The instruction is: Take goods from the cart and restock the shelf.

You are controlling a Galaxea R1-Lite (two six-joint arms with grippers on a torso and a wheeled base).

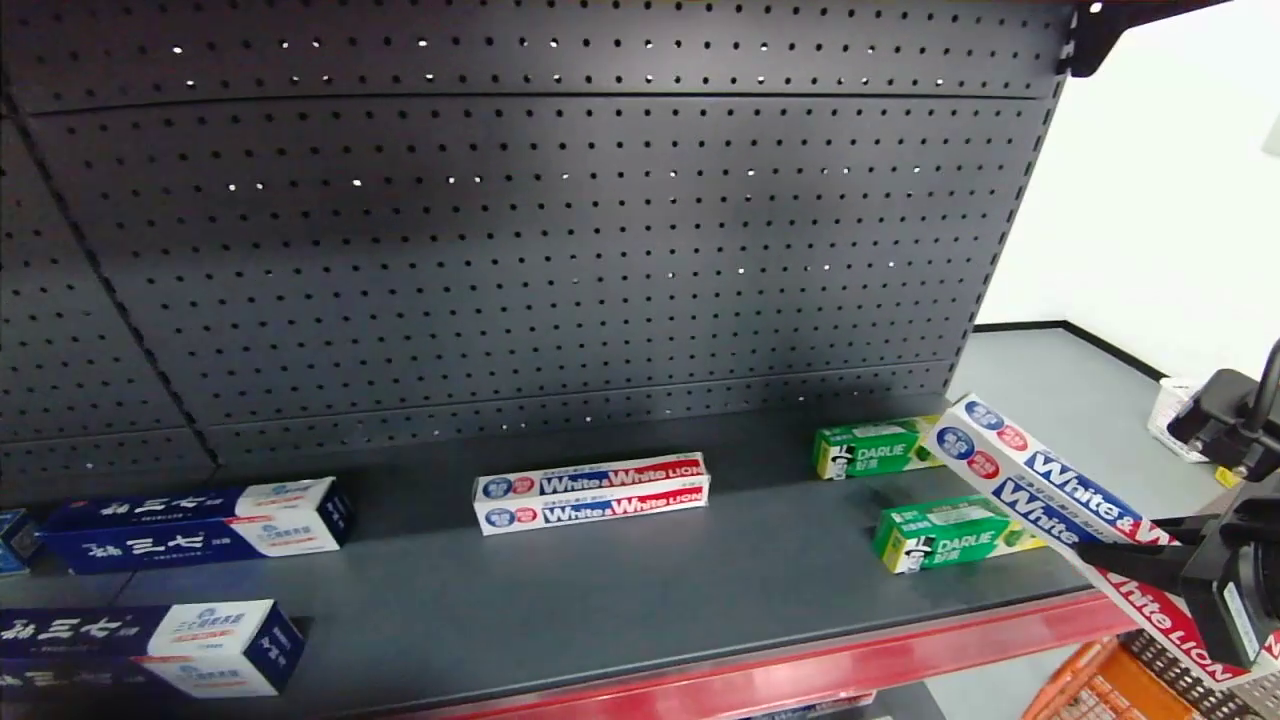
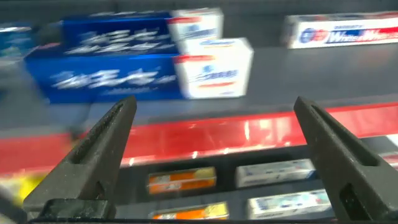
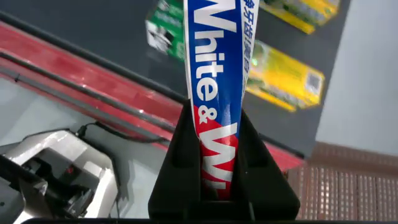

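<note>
A dark perforated pegboard back (image 1: 520,250) rises behind a grey shelf (image 1: 640,590), which is edged by a red front lip (image 1: 800,670). Goods are grouped on the deck by kind, presumably so that each product keeps its own zone.

At the far left, blue toothpaste boxes (image 1: 190,525) are laid lengthwise, one lot near the back and another at the front edge. The left gripper (image 2: 214,106) is seen just before that front edge with its fingers spread wide and nothing between them; it is judged to be idle and kept clear of the stock.

In the middle, a white-and-red box (image 1: 590,492) is set flat and well apart from its neighbours. Bare deck is left in front of and beside this box, and the matching item is most likely meant to go there.

Further right, two green toothpaste boxes (image 1: 945,533) are placed one behind the other. Over them a white-and-red toothpaste box (image 1: 1040,490) is held tilted, its far end above the shelf's right end. Its middle is clamped between the closed fingers of the right gripper (image 3: 214,124). The grip is taken near the middle, seemingly so that the far end can be laid down first.

Below it, at the lower right, an orange cart basket (image 1: 1085,690) is partly visible.
</note>
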